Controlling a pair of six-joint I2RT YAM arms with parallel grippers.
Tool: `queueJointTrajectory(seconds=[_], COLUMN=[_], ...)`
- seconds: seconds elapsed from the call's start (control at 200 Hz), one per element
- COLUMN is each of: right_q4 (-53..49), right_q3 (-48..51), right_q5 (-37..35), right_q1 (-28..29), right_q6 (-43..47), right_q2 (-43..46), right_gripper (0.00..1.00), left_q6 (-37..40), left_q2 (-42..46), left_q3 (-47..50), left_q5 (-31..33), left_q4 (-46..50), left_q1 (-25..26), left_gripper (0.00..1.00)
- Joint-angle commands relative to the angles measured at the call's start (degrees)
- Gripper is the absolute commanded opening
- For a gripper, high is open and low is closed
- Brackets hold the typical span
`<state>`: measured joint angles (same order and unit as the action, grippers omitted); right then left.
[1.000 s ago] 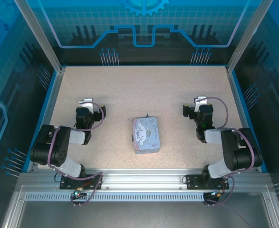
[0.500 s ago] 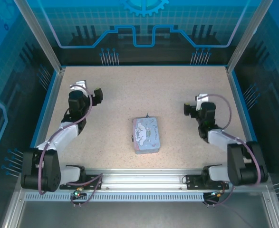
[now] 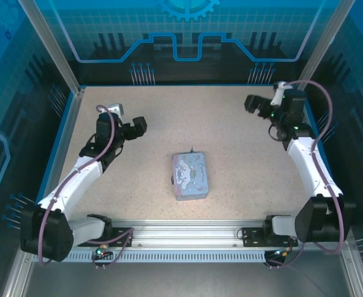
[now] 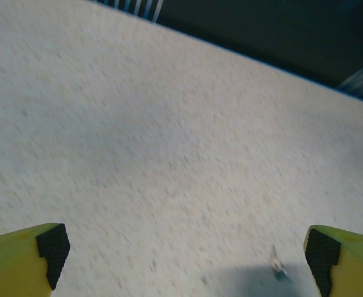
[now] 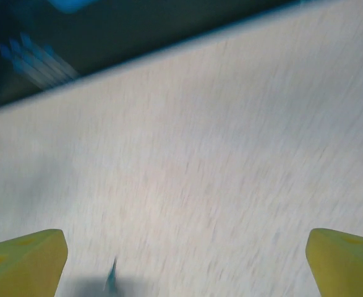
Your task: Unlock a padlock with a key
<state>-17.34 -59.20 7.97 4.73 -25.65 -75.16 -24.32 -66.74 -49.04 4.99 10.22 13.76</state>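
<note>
A pale-blue tin [image 3: 190,176] lies mid-table. At its far edge sits a tiny piece with a teal body and a thin silvery tip [image 3: 192,150], [image 4: 277,266], [image 5: 111,278]; it looks like the key. A dark speck [image 3: 170,180] clings to the tin's left side, too small to name. The padlock I cannot pick out. My left gripper [image 3: 136,125], [image 4: 187,263] hovers left of the tin and beyond it, open and holding nothing. My right gripper [image 3: 253,103], [image 5: 187,257] is raised near the back right, open and holding nothing.
Speckled beige tabletop [image 3: 230,136] with a blue rim [image 3: 187,85] and dark enclosure walls behind it. Both arm bases are bolted to the metal rail [image 3: 187,234] at the near edge.
Both arms have unfolded from their tucked pose. The left gripper rose and swung right; the right gripper rose and went slightly back. The tin has not moved.
</note>
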Motion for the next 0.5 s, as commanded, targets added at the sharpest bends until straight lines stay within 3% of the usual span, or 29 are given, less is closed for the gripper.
queueJointTrajectory(seconds=[0.0,0.25,0.375,0.495], right_q4=[-7.18,-4.10,-0.69,1.30], right_q3=[4.97,16.30,17.98,15.73], right_q5=[1.03,-2.99,-4.17,-4.31], right_q1=[7.44,20.82,26.48,29.95], right_q6=[-5.49,-14.58,-17.51,-18.86], right_q2=[3.79,7.33,4.56,-0.01], right_gripper=[1.00,1.00,1.00,1.00], left_q6=[-5.45,-16.95,-21.37,-23.70], left_q2=[2.74,12.90,16.31,15.89], left_q3=[0.32,13.02,18.25,19.16], left_q5=[-4.03,-6.93,-5.04,-4.33], left_q4=[9.03,7.58,5.32,4.54], left_q1=[3.47,12.54,16.47,16.87], left_gripper=[0.99,0.99,0.99,0.99])
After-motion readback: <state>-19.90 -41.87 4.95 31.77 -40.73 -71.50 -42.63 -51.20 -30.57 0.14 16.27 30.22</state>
